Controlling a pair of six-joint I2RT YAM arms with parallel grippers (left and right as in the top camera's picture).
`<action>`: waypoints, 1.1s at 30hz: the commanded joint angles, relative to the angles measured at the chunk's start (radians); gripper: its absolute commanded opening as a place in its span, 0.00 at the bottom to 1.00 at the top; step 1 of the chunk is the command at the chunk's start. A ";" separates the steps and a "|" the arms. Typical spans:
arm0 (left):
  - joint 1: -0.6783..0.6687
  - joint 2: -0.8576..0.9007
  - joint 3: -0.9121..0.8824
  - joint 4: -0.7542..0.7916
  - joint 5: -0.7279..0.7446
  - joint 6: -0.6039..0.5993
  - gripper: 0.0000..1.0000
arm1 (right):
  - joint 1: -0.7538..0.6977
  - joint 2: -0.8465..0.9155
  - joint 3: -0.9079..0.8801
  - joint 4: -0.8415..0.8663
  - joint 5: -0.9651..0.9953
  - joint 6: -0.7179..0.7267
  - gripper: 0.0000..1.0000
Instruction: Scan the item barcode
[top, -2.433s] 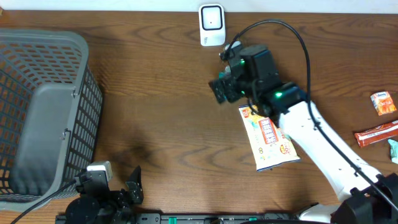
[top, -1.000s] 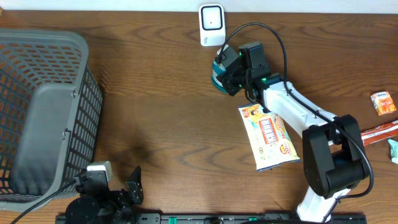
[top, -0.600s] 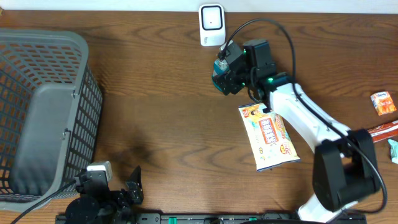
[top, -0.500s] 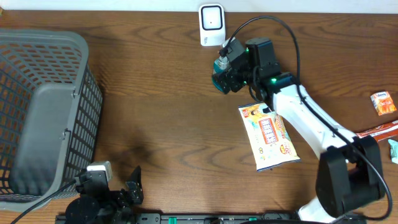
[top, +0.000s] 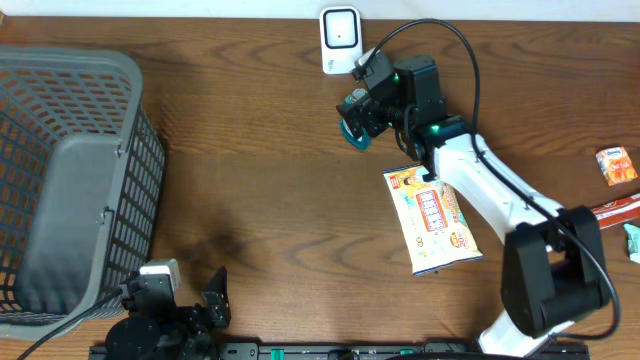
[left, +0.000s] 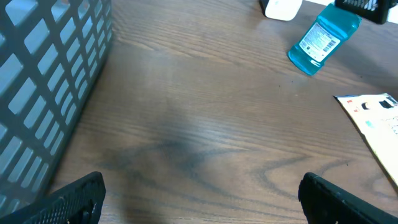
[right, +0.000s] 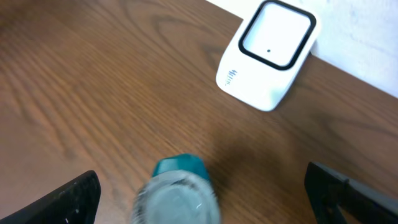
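Dark wood-grain counter, pale wall along its 12 o'clock edge. The blue bottle sits just 6 o'clock of the white scanner, beneath the right jaws, spread wide; left jaws spread too. Grey basket at 9 o'clock.

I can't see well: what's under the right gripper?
A blue bottle, beneath the open right gripper, touching neither finger. From overhead, the gripper covers most of it.
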 joint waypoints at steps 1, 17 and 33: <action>-0.004 0.000 0.003 0.000 -0.002 0.016 0.99 | -0.001 0.059 0.005 0.021 0.026 0.047 0.99; -0.004 0.000 0.003 0.000 -0.002 0.016 0.99 | 0.044 0.156 0.005 0.144 0.072 0.075 0.06; -0.004 0.000 0.003 0.000 -0.002 0.016 0.99 | 0.032 -0.171 0.006 -0.180 -0.060 0.355 0.01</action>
